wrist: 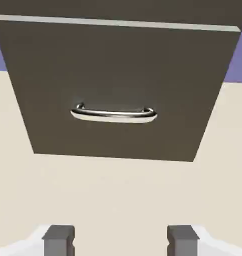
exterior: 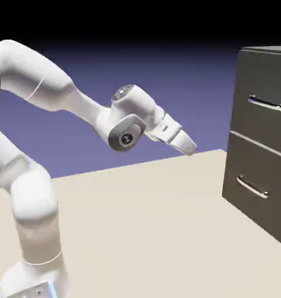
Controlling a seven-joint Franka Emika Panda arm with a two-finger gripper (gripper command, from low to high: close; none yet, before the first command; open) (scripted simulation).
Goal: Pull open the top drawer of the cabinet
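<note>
the white arm [exterior: 32, 192] fills the left of the exterior view, nearest the camera, bending up and across to the middle of the frame. from there, largest to smallest: the pale worktop [exterior: 142, 233] spreads across the lower half; the cabinet [exterior: 259, 70] stands tall at the right edge; its top drawer [exterior: 265, 87] sits shut in the upper right, above the lower drawer [exterior: 256, 174], which alone fills the hand view. the drawer front looks flat, rigid and smooth, with no edge to grip, and will probably slide stiffly on rails. the slim silver bar handle [exterior: 266, 104] is the place to take hold, mid-bar, though polished metal may slip. the gripper [exterior: 186, 144] hangs mid-frame, well apart from the cabinet, jaws spread wide and empty.
</note>
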